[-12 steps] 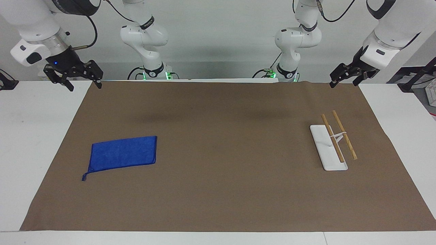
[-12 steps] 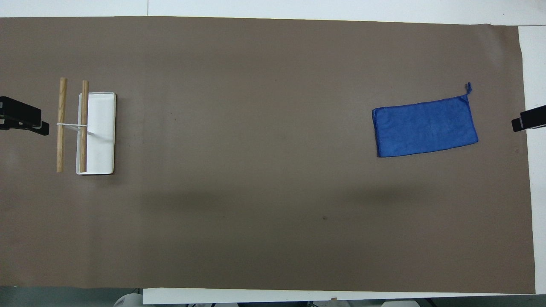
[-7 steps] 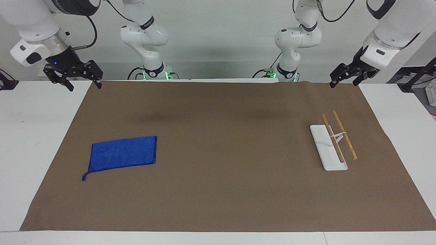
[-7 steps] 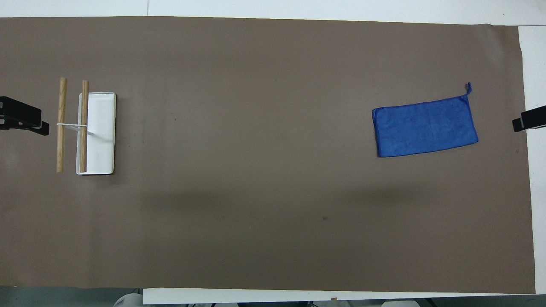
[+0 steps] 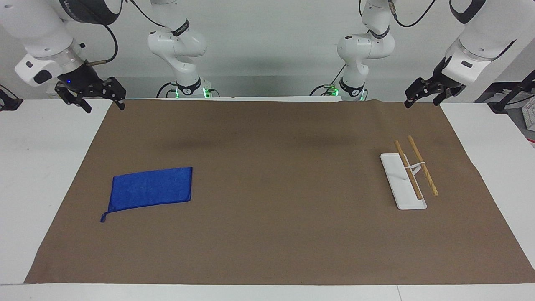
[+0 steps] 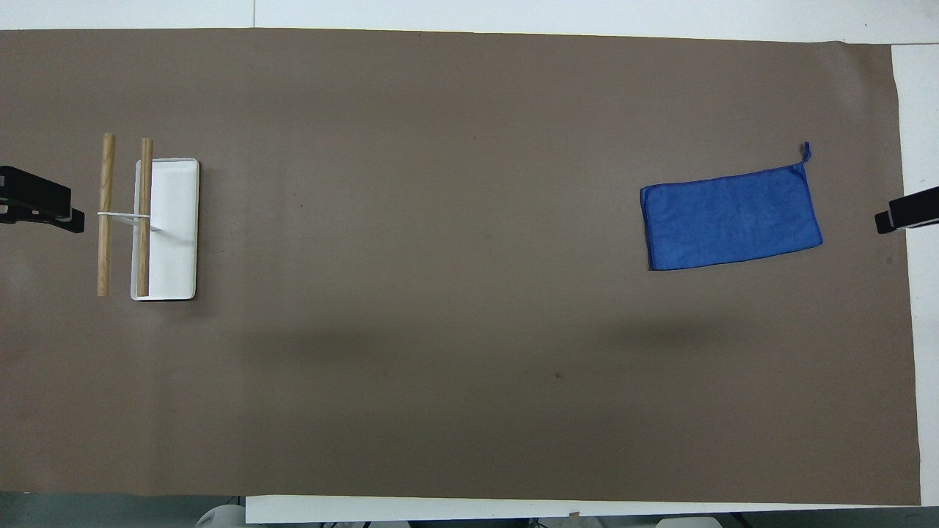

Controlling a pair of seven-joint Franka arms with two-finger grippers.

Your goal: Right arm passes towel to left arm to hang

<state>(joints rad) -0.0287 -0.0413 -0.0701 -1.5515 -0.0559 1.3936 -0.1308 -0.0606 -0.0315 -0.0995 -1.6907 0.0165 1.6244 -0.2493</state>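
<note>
Overhead view — small royal-blue rectangular terry towel, lying flat and unfolded on the brown sheet-covered worktop toward the right arm's end, a little loop at one corner. Right end effector, black claw with blue wrist light, fingers spread and empty, raised over the worktop's edge. Left end effector — wide open and empty — waits above the other end, near a white rack with two wooden rods.

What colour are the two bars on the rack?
The bars are light wood-brown, on a white rack; clearest in the overhead view.
</note>
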